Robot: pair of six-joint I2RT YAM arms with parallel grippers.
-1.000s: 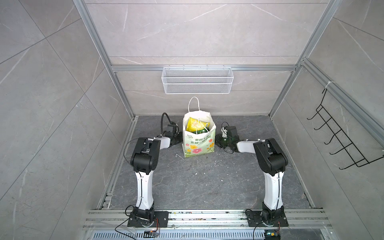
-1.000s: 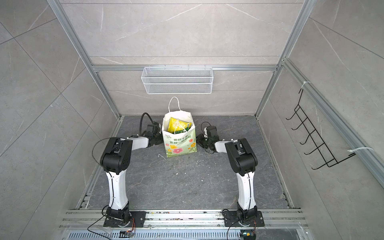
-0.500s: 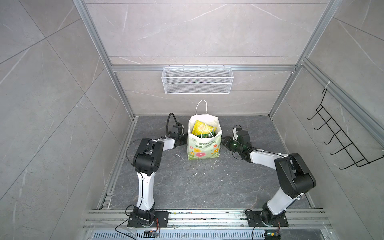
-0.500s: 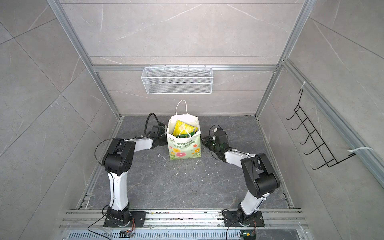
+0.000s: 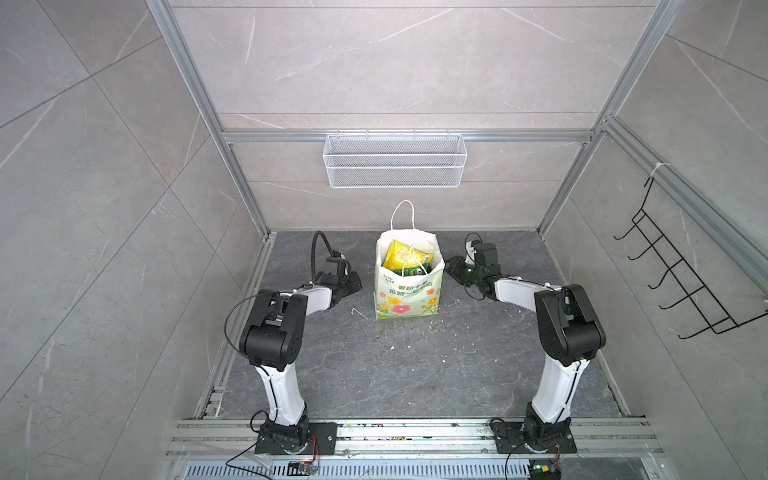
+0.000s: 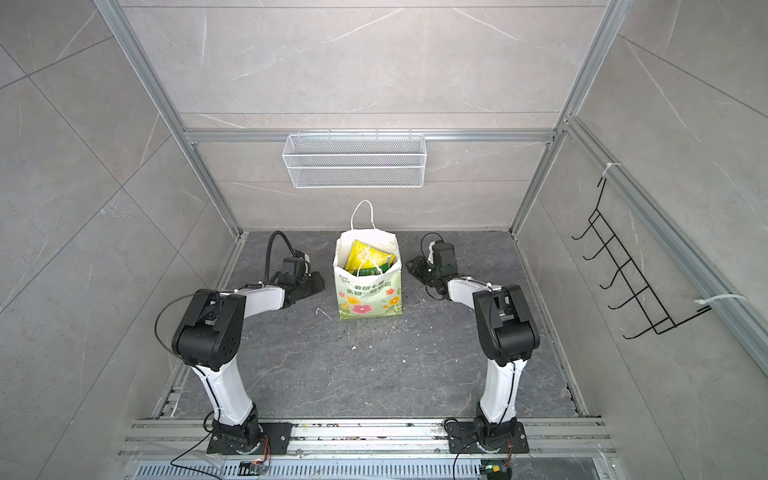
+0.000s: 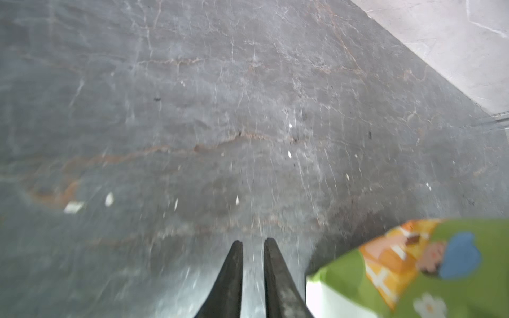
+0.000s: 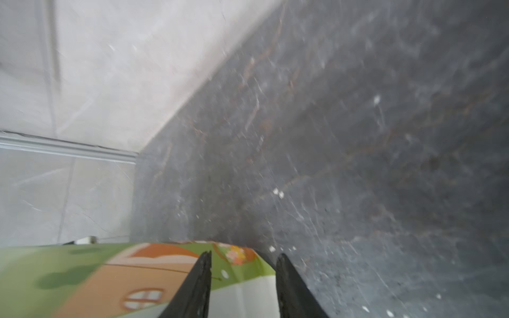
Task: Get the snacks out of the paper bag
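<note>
The paper bag [image 5: 407,291] [image 6: 370,293] stands upright at the back middle of the dark floor, its mouth open and one cord handle raised. Inside it, snacks show: a yellow chip bag [image 5: 400,253] and a green bag [image 5: 409,271] below it. My left gripper [image 5: 354,284] [image 7: 253,242] hovers low to the left of the bag, clear of it, jaws a narrow gap apart and empty. My right gripper [image 5: 451,266] [image 8: 243,254] is open at the bag's upper right edge. The bag's printed wall [image 8: 82,275] shows between its fingers; contact is unclear.
A white wire mesh basket [image 5: 395,166] hangs on the back wall above the bag. A black hook rack [image 5: 681,274] is on the right wall. A white scrap [image 5: 358,312] and small crumbs lie on the floor in front of the bag.
The bag has shifted a little to the right. My left gripper has drawn back from the bag's left side and parted slightly. My right arm swung outward and its gripper came back to the bag's right edge.
</note>
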